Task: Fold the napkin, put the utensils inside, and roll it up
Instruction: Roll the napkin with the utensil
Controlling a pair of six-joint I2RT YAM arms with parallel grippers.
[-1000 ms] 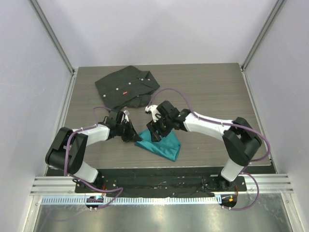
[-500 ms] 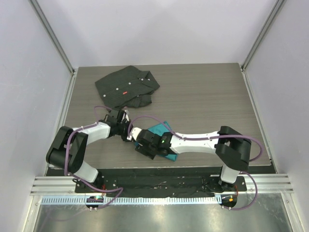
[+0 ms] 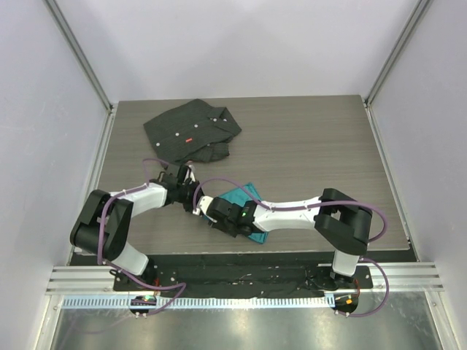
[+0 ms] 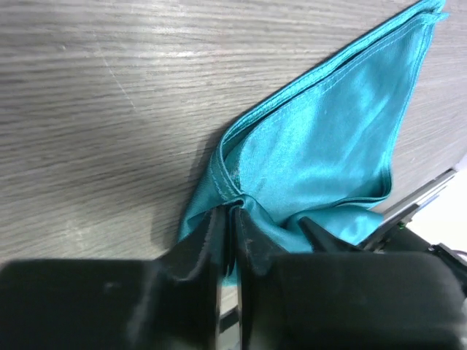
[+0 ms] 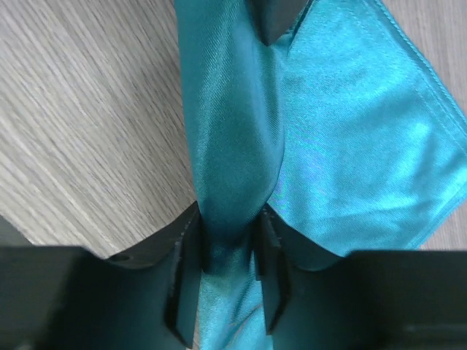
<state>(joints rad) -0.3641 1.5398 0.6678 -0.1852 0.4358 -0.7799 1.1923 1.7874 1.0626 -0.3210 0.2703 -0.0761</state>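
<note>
The teal napkin (image 3: 244, 195) lies bunched on the table between the two grippers, partly hidden under the right arm. My left gripper (image 3: 195, 204) is shut on a corner hem of the napkin (image 4: 328, 146), its jaws (image 4: 232, 215) pinched almost together on the cloth. My right gripper (image 3: 217, 219) lies low just right of it. A raised fold of the napkin (image 5: 350, 131) runs between its fingers (image 5: 227, 222), and both pads are closing on it. The utensils are out of view.
A black buttoned shirt (image 3: 191, 131) with a small red tag lies crumpled at the table's far left. The right forearm stretches across the near part of the table, close to the front edge.
My right arm has come down at the napkin's near left end and narrowed its jaws on a fold. The napkin is more bunched. The left gripper has barely moved.
</note>
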